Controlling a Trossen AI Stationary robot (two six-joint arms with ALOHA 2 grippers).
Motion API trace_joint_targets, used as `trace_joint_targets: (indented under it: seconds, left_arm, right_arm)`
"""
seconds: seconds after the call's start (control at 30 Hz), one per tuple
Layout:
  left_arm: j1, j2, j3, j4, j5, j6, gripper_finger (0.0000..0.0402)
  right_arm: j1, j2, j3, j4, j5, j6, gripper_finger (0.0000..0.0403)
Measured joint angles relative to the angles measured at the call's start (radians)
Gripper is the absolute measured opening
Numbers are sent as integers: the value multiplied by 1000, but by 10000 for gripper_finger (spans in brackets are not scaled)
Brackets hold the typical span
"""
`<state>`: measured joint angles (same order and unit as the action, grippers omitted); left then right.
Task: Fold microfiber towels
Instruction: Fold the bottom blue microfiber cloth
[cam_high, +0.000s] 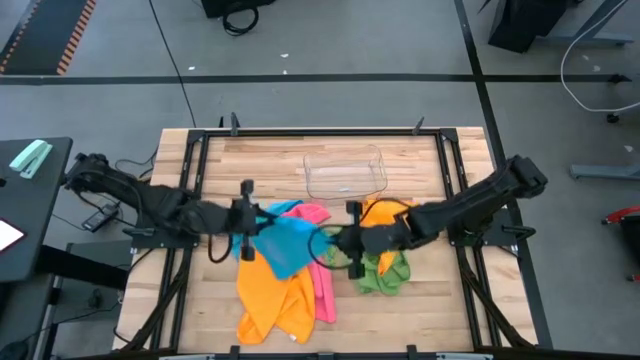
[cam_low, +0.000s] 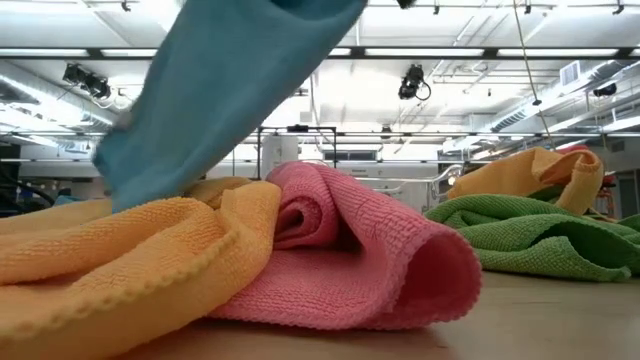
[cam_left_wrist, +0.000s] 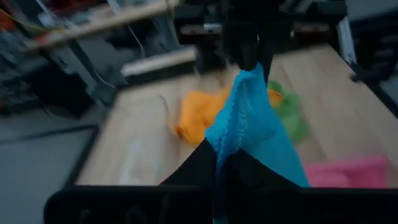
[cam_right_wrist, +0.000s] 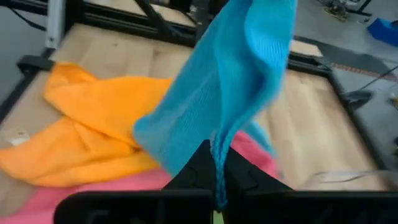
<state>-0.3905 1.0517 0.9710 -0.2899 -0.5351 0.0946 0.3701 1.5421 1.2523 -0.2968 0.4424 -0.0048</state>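
Note:
A blue towel hangs above the table's middle between my two grippers, both shut on it. My left gripper has its left end and my right gripper its right end. In the low view the blue towel sags down to an orange towel; whether they touch I cannot tell. That orange towel and a pink towel lie crumpled on the table beneath. A second orange towel and a green towel lie to the right. My left gripper pinches an edge of the blue towel between its two fingers, coming nearly level from the table's left. The cloth runs up and away from the fingers toward my other gripper, lifted off the table. My right gripper pinches a bunched edge of the blue towel between its two fingers, slanting down from the table's right. The towel rises from the fingers in loose folds toward my left gripper; one layer or several, I cannot tell.
A clear plastic tray stands at the table's far middle. Black frame rails run along the table's sides. Bare wood shows at the near right and far left.

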Motion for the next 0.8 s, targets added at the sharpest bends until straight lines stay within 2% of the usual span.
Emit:
trace_joint_targets:
  seconds: [0.1,0.2,0.37,0.43,0.6,0.7,0.8]
  left_arm:
    - [48,-2,2,69,0,75,10]
    - [101,-2,0,118,0,141,14]
    - [215,-13,0,210,8,302,29]
    - [250,-19,2,236,57,334,23]
    - [251,-22,1,145,195,310,11]
    - [203,-16,-8,44,211,189,18]
    - [121,-9,-69,34,208,85,22]
  right_arm:
    - [-46,0,112,-157,-53,-36,8]
    - [-90,0,213,-302,-62,-73,8]
    - [-182,1,318,-394,-61,-176,8]
    - [-216,0,342,-404,-59,-190,8]
    - [-225,3,316,-407,-95,-198,8]
    - [-189,34,275,-400,-131,-157,8]
    - [-131,82,232,-368,-159,-125,8]
